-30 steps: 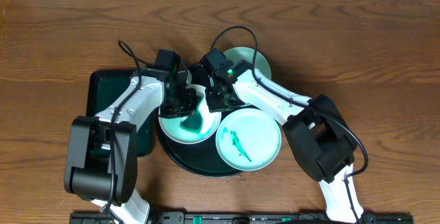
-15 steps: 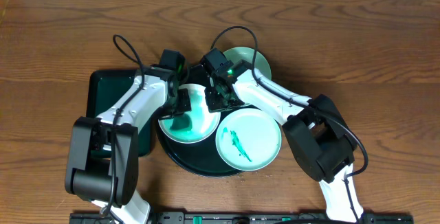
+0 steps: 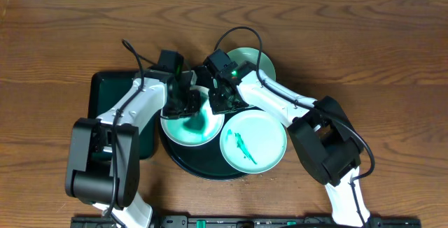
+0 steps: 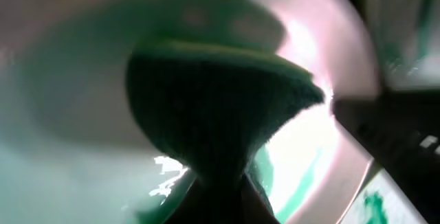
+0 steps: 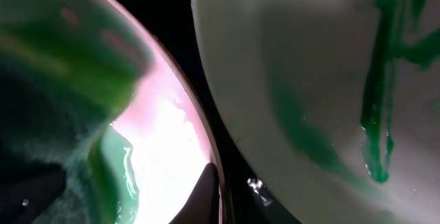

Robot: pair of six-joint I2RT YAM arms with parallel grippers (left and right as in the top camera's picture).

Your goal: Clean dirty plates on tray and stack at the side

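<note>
A smeared plate (image 3: 190,131) lies in the black tray (image 3: 199,165). A scribbled plate (image 3: 262,144) (green marks) overlaps its rim, a mint plate (image 3: 263,63) behind.

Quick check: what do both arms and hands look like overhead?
The left arm and right arm have white shells with black joints and bases. The left hand and right hand are black. Black cables loop above each wrist; a green light glows on the right wrist.

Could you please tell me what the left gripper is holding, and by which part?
A dark green sponge, pinched at its narrowed end nearest the wrist camera; the jaws are blurred.
</note>
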